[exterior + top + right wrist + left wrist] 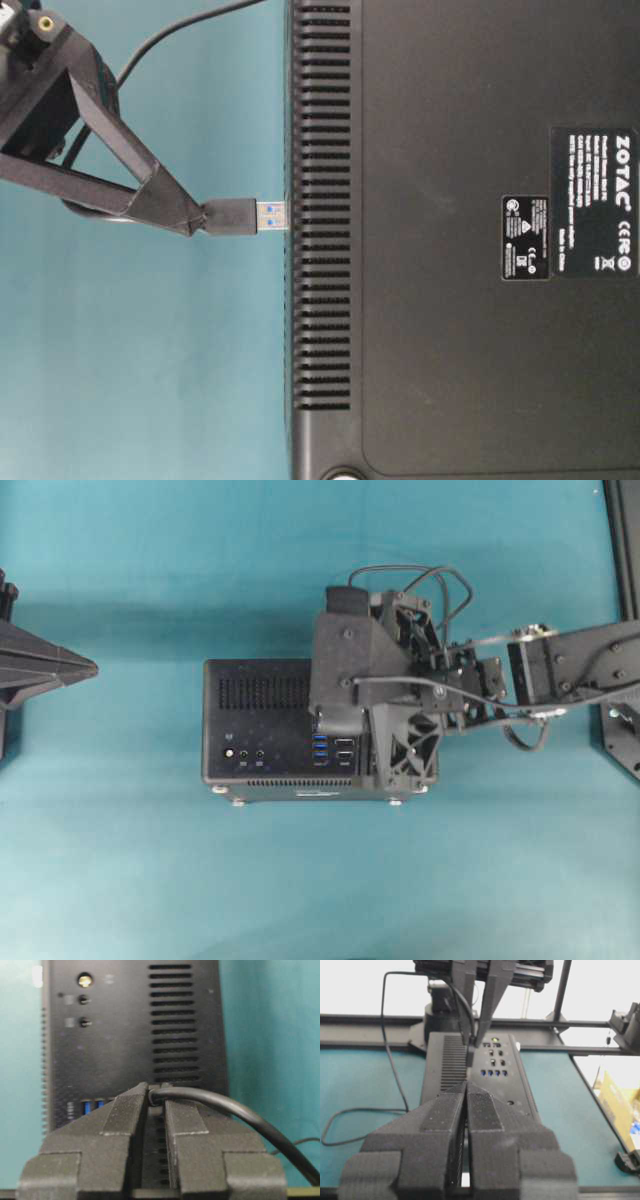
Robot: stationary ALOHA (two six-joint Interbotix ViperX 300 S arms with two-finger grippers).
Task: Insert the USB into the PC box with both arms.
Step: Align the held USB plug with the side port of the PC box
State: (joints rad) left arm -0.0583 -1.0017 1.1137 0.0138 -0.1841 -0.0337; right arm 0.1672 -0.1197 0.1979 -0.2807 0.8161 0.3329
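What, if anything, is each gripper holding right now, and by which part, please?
The right gripper holds the USB by its black plug body, the metal tip sticking out toward the PC box. The left gripper is shut on nothing.

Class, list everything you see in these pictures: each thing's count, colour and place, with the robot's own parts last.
Black rectangular mini computer case with vent slots: one, black, middle of the teal table.
Small blue port sockets: four, blue, on the case's upward face.
Thin dark grey USB cable: one, dark grey, trailing from the right fingers; its black plug with a blue-and-silver tip sits just at the case's slotted edge.
White label stickers: two, white on black, case's flat side.
Teal table surface: one, teal, beneath everything.
Right gripper: one, black, above the case, fingers shut on the plug.
Left gripper: one, black, at the table's left, apart from the case, fingers shut on nothing.
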